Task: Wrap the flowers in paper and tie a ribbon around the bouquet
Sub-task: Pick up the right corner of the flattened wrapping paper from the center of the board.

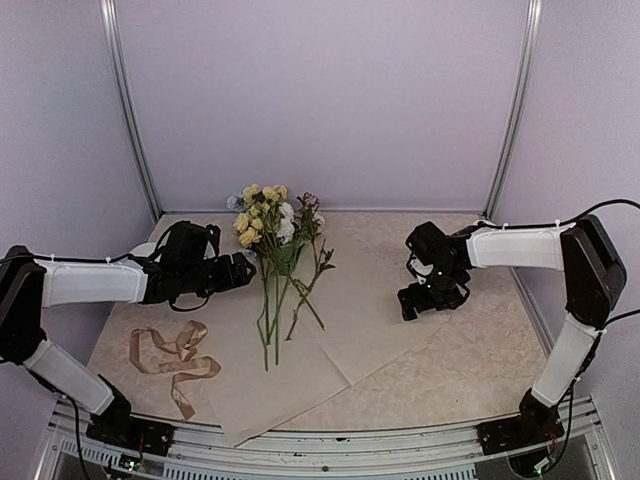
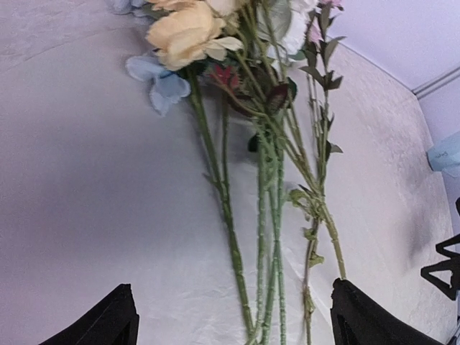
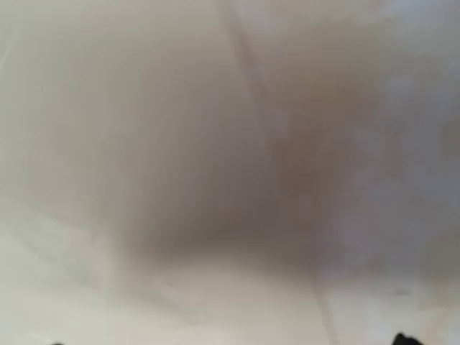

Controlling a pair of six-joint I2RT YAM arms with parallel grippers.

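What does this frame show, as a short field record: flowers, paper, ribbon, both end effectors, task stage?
flowers: lying loose on the paper, blooms at the far end
paper: flat, unwrapped
ribbon: loose on the table, left of the paper, untied
left end effector: open, beside the stems, empty
right end effector: open, over the paper's right part, empty
stage: wrapping not begun

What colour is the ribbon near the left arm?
The ribbon is tan-beige, shown best in the top external view.
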